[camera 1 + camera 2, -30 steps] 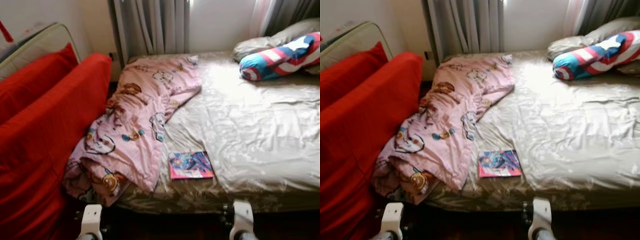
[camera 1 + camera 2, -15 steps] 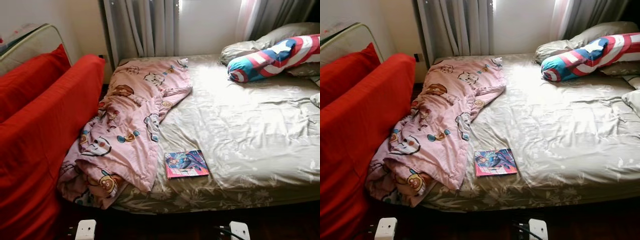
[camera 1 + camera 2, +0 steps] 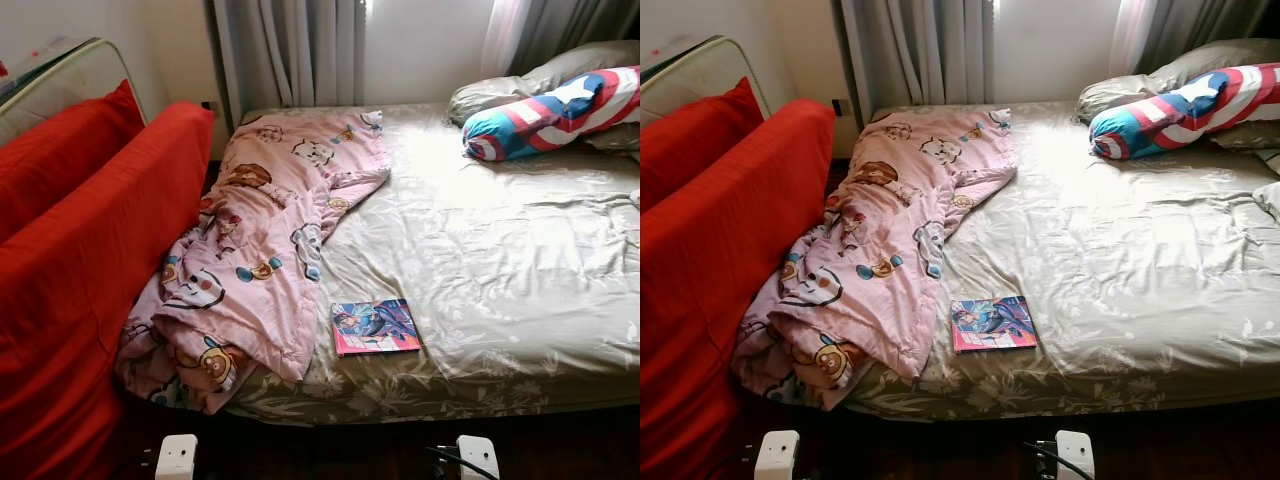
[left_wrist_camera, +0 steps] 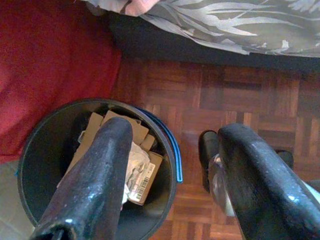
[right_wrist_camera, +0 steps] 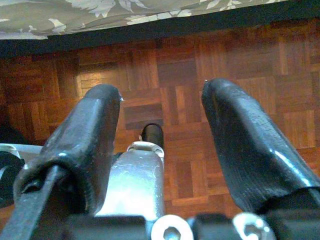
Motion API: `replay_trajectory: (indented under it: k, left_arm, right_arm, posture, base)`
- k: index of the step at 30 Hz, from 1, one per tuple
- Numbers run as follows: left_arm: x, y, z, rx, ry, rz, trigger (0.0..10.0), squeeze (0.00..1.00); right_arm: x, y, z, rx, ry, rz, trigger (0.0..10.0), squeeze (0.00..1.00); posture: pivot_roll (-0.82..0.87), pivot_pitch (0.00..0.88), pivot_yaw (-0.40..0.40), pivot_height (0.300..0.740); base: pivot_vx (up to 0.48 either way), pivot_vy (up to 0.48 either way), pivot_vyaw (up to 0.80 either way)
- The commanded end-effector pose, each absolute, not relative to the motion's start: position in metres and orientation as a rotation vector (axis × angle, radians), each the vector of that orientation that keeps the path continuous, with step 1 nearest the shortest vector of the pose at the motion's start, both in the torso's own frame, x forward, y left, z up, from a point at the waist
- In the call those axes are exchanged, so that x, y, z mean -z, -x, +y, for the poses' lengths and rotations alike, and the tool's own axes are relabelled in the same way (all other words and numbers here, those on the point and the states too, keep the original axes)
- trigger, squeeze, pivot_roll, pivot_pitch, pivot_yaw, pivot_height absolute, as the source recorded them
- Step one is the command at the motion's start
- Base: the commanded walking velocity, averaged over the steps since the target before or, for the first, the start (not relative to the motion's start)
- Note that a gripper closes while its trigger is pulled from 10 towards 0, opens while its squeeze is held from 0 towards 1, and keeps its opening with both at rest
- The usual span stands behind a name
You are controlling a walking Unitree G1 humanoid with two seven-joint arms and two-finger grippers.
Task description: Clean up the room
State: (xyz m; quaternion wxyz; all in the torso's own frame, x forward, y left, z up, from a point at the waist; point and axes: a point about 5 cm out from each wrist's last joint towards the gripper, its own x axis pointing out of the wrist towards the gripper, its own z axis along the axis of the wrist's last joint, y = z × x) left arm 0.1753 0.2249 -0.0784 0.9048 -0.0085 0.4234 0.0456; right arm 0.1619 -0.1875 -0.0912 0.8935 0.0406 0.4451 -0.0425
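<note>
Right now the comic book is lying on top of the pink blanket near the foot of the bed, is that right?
Not quite. The comic book lies near the foot of the bed, but on the bare grey sheet, beside the pink blanket, not on top of it. The left eye view shows its edge next to the blanket's folded corner.

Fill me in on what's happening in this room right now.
The robot stands at the foot of a bed with both arms hanging, handling nothing. The left gripper is open above a black bin holding cardboard scraps; the right gripper is open over the wooden floor. On the bed lie a crumpled pink blanket and a book beside it.
</note>
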Motion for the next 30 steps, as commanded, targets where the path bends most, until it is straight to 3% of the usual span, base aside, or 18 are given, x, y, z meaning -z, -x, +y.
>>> replay_trajectory:
  k: [1, 11, 24, 30]
  left_arm:
    - [0.0776, -0.1769, 0.2259, -0.089, 0.014, 0.877, 10.0, 0.00]
    - [0.0742, -0.1820, 0.2292, -0.116, 0.027, 0.852, 10.0, 0.00]
    - [0.0740, -0.1810, 0.2319, -0.129, 0.037, 0.853, 10.0, 0.00]
    - [0.0748, -0.1788, 0.2329, -0.133, 0.041, 0.857, 10.0, 0.00]
  right_arm:
    - [0.0908, -0.1621, -0.1884, 0.084, -0.085, 0.917, 10.0, 0.00]
    - [0.0916, -0.1589, -0.1898, 0.084, -0.083, 0.914, 10.0, 0.00]
    - [0.0913, -0.1606, -0.1861, 0.097, -0.105, 0.906, 10.0, 0.00]
    - [0.0925, -0.1574, -0.1869, 0.089, -0.099, 0.914, 10.0, 0.00]
  posture:
    - [0.00, 0.060, 0.023, 0.740]
    - [0.02, 0.128, 0.004, 0.740]
    - [0.02, 0.149, 0.005, 0.740]
    - [0.02, 0.150, 0.004, 0.740]
  base:
    - [0.244, 0.000, 0.00]
    - [0.099, 0.000, 0.18]
    - [0.061, 0.000, 0.00]
    - [0.000, 0.000, 0.76]
